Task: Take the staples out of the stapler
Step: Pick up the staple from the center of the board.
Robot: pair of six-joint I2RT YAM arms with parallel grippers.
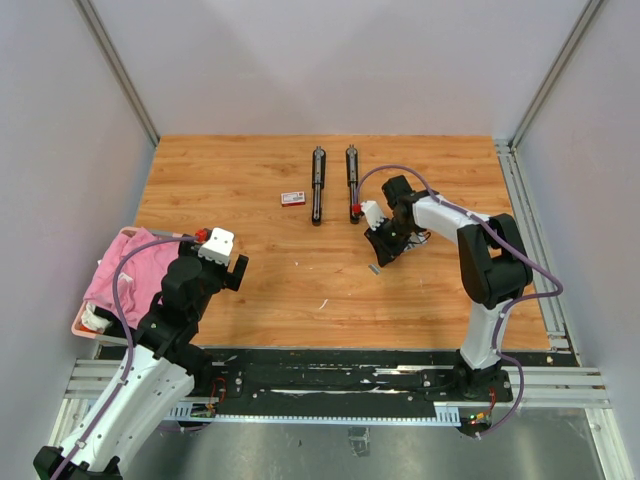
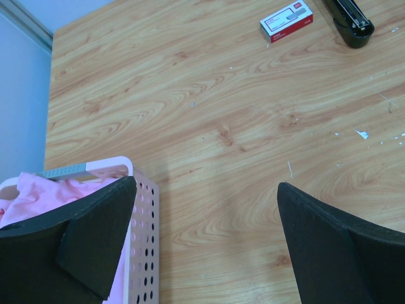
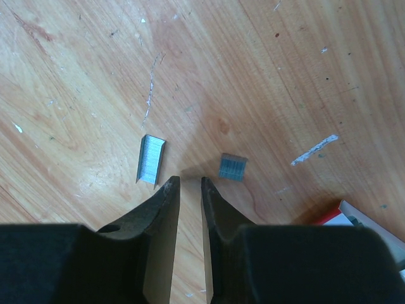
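Two short silvery staples strips lie on the wood just past my right fingertips: one trough-shaped strip to the left and a smaller block to the right. My right gripper hangs low over the table between them, jaws a narrow gap apart with nothing in it. In the top view it is beside a grey staple bit. Two long black stapler parts lie side by side at the back. My left gripper is wide open and holds nothing.
A small red-and-white box lies left of the stapler parts. A pink perforated basket with pink cloth stands at the left table edge under my left arm. White scuffs mark the wood.
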